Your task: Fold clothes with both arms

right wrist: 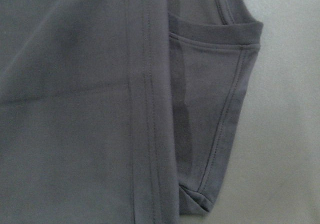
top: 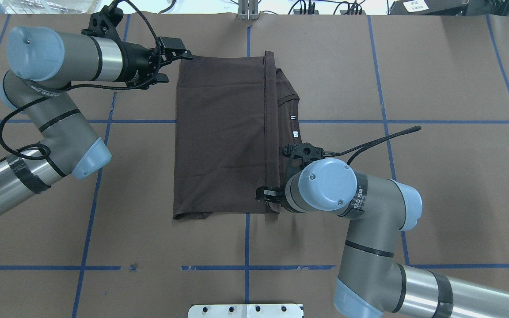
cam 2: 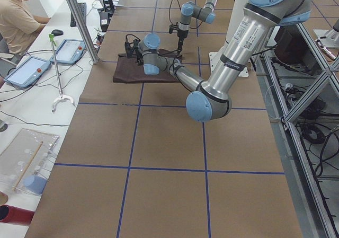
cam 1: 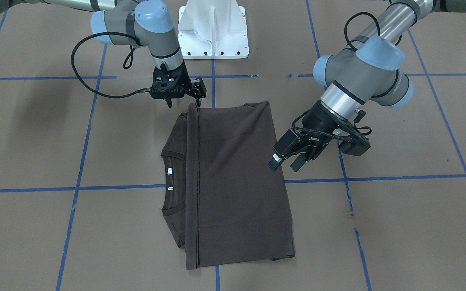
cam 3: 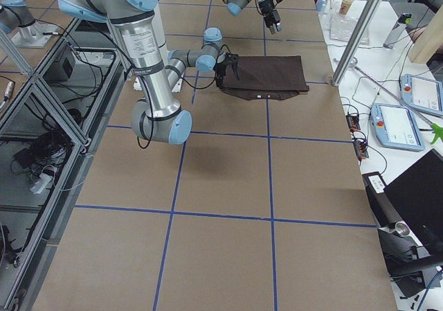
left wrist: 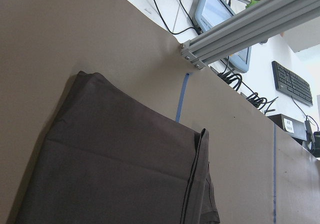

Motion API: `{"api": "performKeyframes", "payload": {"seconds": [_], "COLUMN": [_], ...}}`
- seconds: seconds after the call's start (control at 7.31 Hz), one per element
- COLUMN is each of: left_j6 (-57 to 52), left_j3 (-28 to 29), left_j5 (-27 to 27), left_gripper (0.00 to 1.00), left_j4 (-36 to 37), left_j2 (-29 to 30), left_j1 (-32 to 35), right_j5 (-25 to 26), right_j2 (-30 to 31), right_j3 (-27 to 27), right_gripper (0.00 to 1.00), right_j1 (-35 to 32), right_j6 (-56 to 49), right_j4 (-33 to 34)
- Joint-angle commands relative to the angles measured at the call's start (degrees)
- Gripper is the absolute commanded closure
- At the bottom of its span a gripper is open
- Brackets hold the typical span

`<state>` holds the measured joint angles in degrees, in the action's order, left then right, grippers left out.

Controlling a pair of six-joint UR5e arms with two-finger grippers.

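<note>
Overhead exterior coverage shows the T-shirt [top: 219, 132] lying flat near the middle of the table [top: 413, 176], between the left arm [top: 51, 119] and the right arm [top: 360, 221]. The garment is already doubled over: its stitched hem [top: 265, 132] runs across the body just short of the collar [top: 287, 99], which lies uncovered. The left tool [cam 1: 284, 165] has its jaws apart and holds nothing; it hangs over the far corner of the folded edge on the robot's left. The right tool [cam 1: 183, 100] also appears spread and empty at the near end of the hem, one finger touching or just beside the cloth; which of the two cannot be told. The step in hand is judged to be setting both tools for the next fold. To do it well:

- Lower each tool squarely onto its corner.
- Slide one finger under every layer that must travel, then close fully.
- Confirm both grips before any lift.
- Raise both arms in step, keeping the held edge level and lightly taut.
- Carry it across without dragging the lower layers.
- Lay it down aligned with the edges beneath.

Count: one T-shirt, two arms, two tools, two white neck tags [top: 294, 118], one white base [cam 1: 212, 28].
</note>
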<state>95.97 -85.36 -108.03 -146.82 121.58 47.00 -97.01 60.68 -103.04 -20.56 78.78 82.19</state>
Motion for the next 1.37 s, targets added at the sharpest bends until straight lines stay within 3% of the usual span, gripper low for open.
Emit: {"api": "performKeyframes", "payload": {"seconds": [0.0, 0.27, 0.96, 1.23], "left_j6": [0.61, 0.97, 2.90, 2.99], "left_j3": [-0.25, -0.34, -0.25, -0.34], "left_j5": [0.01, 0.01, 0.01, 0.01], "left_gripper": [0.00, 0.00, 0.00, 0.00], "left_j4": [-1.01, -1.01, -1.89, -1.89], "left_j2": [-0.38, -0.38, -0.38, -0.38], "left_j1": [-0.07, -0.15, -0.15, -0.15], "right_j5": [1.12, 2.52, 5.69, 4.90], "right_j2": [-0.83, -0.74, -1.97, 0.21], "right_j3": [0.03, 0.99, 5.39, 4.17], "right_gripper": [0.00, 0.00, 0.00, 0.00], "right_j1": [0.87, 1.57, 2.80, -0.95], "right_j6": [-8.62, -15.91, -20.85, -26.80], "right_j4": [3.32, 3.42, 3.42, 3.24]}}
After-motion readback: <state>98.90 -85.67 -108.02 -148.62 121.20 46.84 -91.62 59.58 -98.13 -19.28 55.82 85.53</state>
